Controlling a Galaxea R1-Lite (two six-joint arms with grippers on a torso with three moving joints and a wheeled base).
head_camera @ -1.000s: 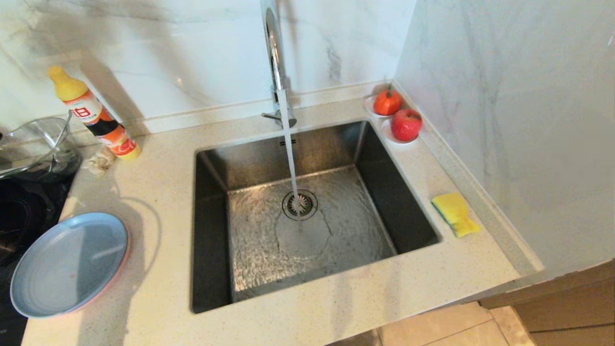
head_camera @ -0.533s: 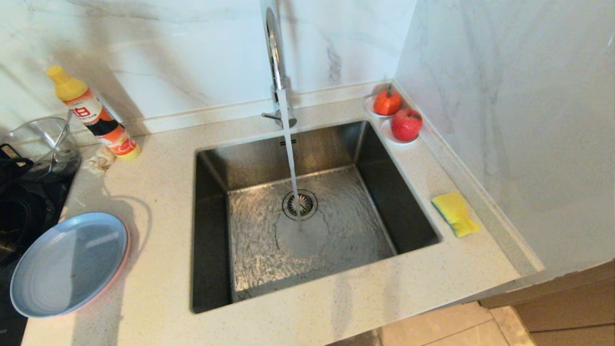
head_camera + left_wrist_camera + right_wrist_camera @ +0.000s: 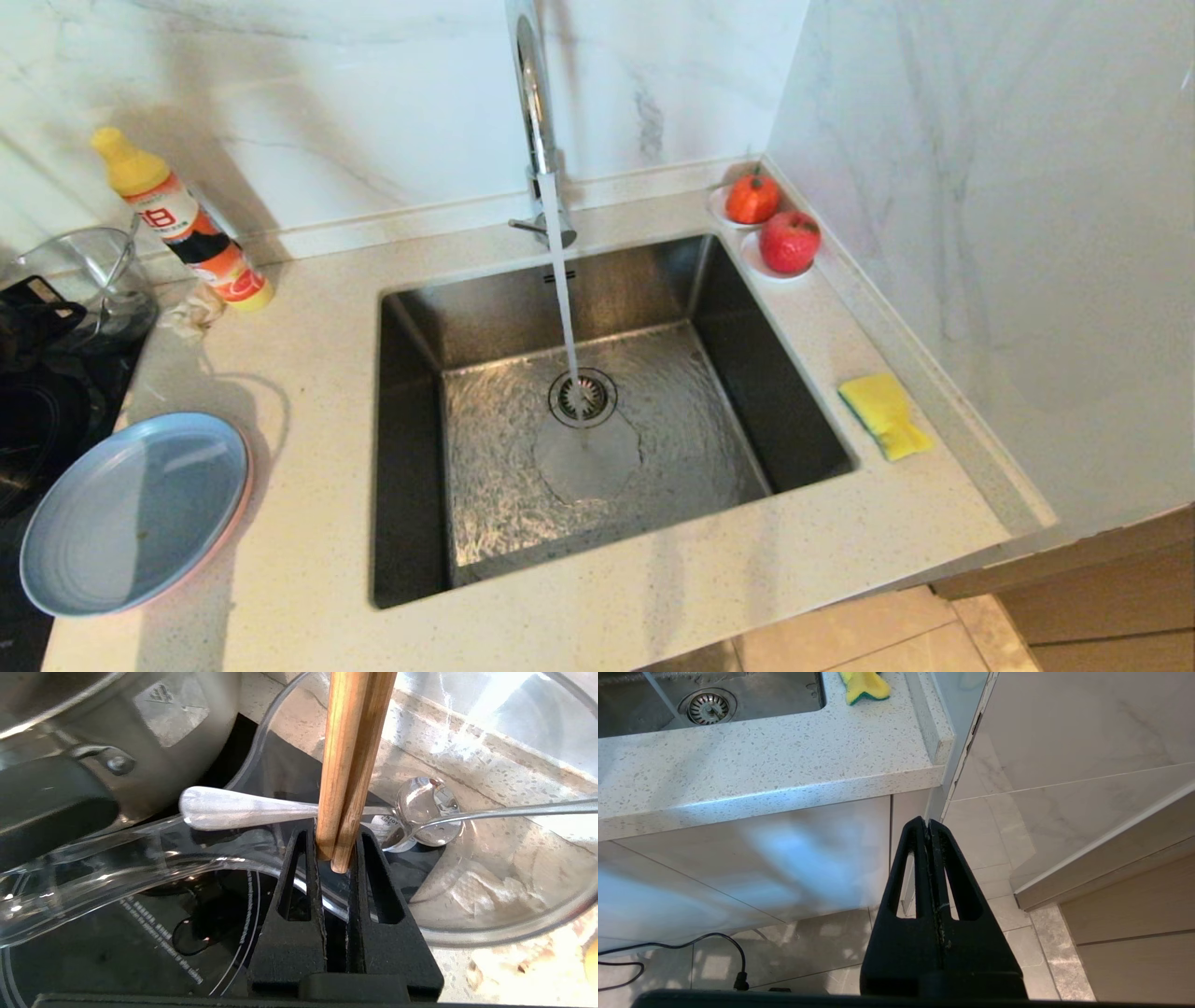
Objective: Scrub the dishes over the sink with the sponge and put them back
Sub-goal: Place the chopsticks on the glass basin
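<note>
The left claw (image 3: pixel 334 858), nearly closed, noses at chopsticks (image 3: pixel 350 765) in the glass bowl (image 3: pixel 89 280) near the surface's far-left corner, the blue plate (image 3: pixel 135 513) sits front-left, the sponge (image 3: pixel 885 415) beside the sink (image 3: pixel 597 411) for scrubbing, and the right claw (image 3: pixel 928 823) hangs shut out past the surface's front edge.

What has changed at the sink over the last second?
The left gripper has come into the head view at the far left edge, by the glass bowl; a second ago it was out of sight. It is shut on a pair of wooden chopsticks. The plates, sponge and sink with running water are unchanged; the right gripper hangs shut out past the counter's front edge.
</note>
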